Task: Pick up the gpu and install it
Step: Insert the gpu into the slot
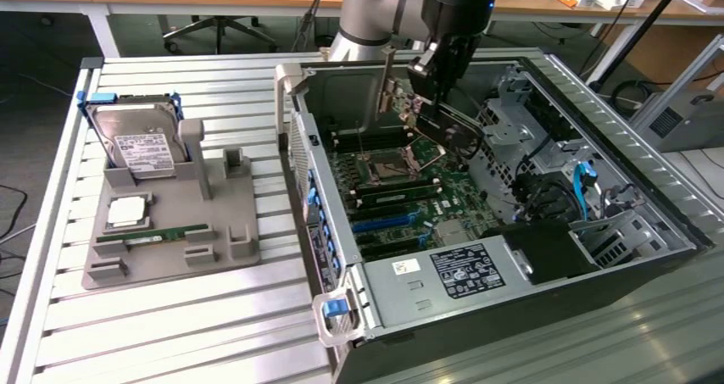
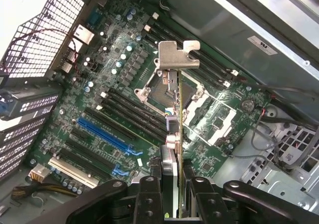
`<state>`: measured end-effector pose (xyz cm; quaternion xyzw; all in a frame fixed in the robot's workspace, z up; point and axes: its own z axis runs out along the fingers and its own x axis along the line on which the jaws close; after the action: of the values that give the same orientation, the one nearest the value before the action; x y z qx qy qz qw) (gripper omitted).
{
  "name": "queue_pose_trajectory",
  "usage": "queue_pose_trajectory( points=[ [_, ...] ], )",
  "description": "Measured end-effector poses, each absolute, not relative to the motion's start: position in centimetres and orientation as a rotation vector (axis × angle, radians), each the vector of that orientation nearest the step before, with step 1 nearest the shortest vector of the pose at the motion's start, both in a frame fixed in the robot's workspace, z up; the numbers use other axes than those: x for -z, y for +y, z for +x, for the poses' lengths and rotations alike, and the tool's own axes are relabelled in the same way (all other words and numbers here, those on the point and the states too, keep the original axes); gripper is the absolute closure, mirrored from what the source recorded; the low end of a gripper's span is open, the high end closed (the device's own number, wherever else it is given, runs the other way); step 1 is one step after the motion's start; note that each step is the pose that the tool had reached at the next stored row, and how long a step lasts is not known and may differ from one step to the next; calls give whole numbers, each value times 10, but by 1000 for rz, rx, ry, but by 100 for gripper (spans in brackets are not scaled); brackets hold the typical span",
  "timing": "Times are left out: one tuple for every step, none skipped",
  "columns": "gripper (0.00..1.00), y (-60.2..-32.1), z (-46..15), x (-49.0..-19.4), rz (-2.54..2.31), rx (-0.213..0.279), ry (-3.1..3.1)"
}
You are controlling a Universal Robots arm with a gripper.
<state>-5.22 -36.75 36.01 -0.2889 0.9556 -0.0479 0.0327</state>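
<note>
Hand (image 2: 174,181) grips the gpu (image 2: 177,102), which juts from it edge-on above the motherboard (image 2: 114,84).

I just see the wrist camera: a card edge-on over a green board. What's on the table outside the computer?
Observer: A grey holder sits beside the computer case, on the exterior view's left.
Operator: What's in it?
Observer: A silver hard drive stands propped at its far end.
Operator: Is my card in a slot?
Observer: No, the gpu hangs from the fingers, tilted, above the motherboard.
</note>
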Motion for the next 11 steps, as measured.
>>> queue_pose_trajectory(
  points=[
    [73, -367, -52, -360, -893, 147, 2940],
    [73, -367, -52, -360, -896, 147, 2939],
    [73, -367, -52, -360, -900, 147, 2938],
    [73, -367, -52, -360, -903, 147, 2937],
    [73, -368, -52, -360, -907, 147, 2935],
    [73, -367, -52, -360, -913, 147, 2933],
    [73, -367, -52, -360, -916, 147, 2932],
    [73, -367, -52, -360, -920, 146, 2931],
    [73, -367, -52, -360, -925, 146, 2929],
    [73, -367, -52, -360, -928, 146, 2928],
    [73, -367, -52, -360, -932, 146, 2926]
  ],
)
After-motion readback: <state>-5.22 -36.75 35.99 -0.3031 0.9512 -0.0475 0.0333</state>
